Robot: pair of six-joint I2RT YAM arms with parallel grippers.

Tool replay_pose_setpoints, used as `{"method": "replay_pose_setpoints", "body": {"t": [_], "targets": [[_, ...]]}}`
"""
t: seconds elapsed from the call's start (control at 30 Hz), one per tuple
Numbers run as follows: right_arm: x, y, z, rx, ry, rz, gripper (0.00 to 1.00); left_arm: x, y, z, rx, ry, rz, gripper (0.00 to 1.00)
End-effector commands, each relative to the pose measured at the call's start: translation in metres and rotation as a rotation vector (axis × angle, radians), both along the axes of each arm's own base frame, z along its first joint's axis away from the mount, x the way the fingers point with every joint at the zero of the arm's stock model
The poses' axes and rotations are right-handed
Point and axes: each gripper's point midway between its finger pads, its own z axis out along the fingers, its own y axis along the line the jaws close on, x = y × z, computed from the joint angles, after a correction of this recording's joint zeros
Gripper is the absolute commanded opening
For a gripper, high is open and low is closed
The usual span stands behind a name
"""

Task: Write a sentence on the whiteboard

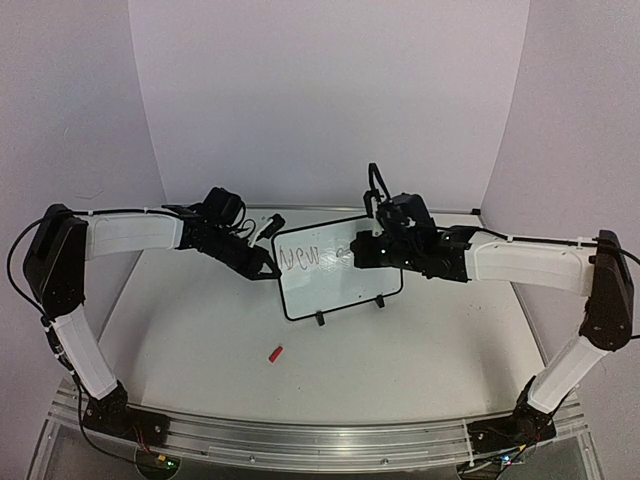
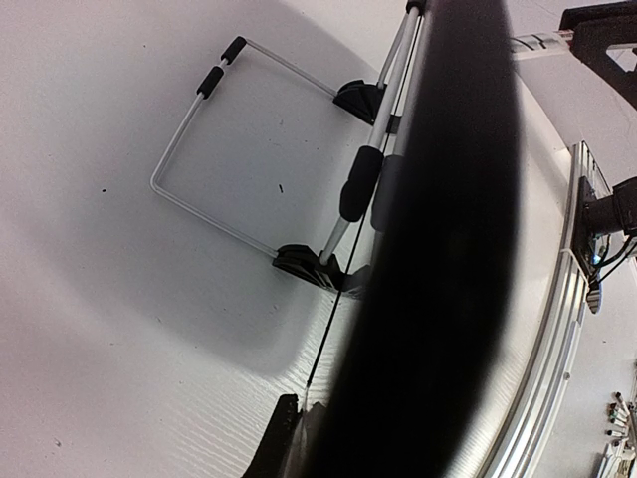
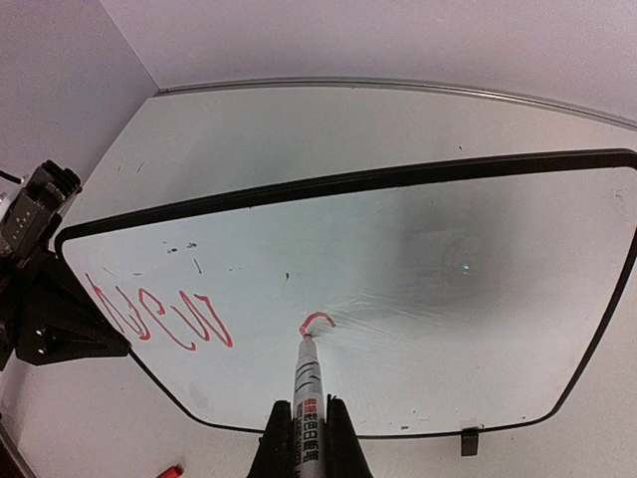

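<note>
Right gripper (image 3: pixel 304 440) is clenching the marker (image 3: pixel 308 383), and the tip is pressing on the whiteboard (image 1: pixel 340 292), which is standing propped on its feet mid-table. The sentence (image 3: pixel 164 321) is only getting going: "New" is sitting there in red, and a "c" is forming right at the tip. So this is the writing step, early in word two, with most of the line to come. Left gripper (image 1: pixel 262 263) is closed at the board's left edge and appears to be pinching the frame to steady it, though its own camera is partly blocked by a dark blur. The next move is calling for light, even pressure and short strokes rightward, without shoving the board back on its wire stand (image 2: pixel 199 149). The table (image 1: pixel 200 330) is showing matte white, a small red cap (image 1: pixel 276 353) is lying in front of the board, and pale, plain walls (image 1: pixel 320 100) are boxing the scene in.
</note>
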Motion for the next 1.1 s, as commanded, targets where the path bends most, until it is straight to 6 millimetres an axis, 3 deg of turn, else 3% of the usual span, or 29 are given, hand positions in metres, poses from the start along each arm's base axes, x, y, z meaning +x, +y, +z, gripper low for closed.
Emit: {"method": "replay_pose_setpoints", "body": {"t": [0.0, 0.37, 0.57, 0.73, 1.07], "targets": [[0.002, -0.01, -0.002, -0.021, -0.006, -0.041, 0.0, 0.002, -0.003, 0.013, 0.006, -0.045, -0.01, 0.0], [0.001, -0.021, 0.018, -0.018, -0.05, -0.069, 0.0, 0.002, -0.003, 0.014, 0.007, -0.047, -0.01, 0.0], [-0.01, -0.02, 0.043, 0.048, -0.066, -0.027, 0.0, 0.002, -0.003, 0.013, 0.007, -0.047, -0.01, 0.0], [-0.007, -0.026, 0.061, 0.051, -0.112, -0.05, 0.0, 0.002, -0.003, 0.015, 0.006, -0.05, -0.01, 0.0], [0.007, -0.014, 0.058, 0.019, -0.123, -0.047, 0.0, 0.002, -0.003, 0.013, 0.009, -0.049, -0.012, 0.0]]}}
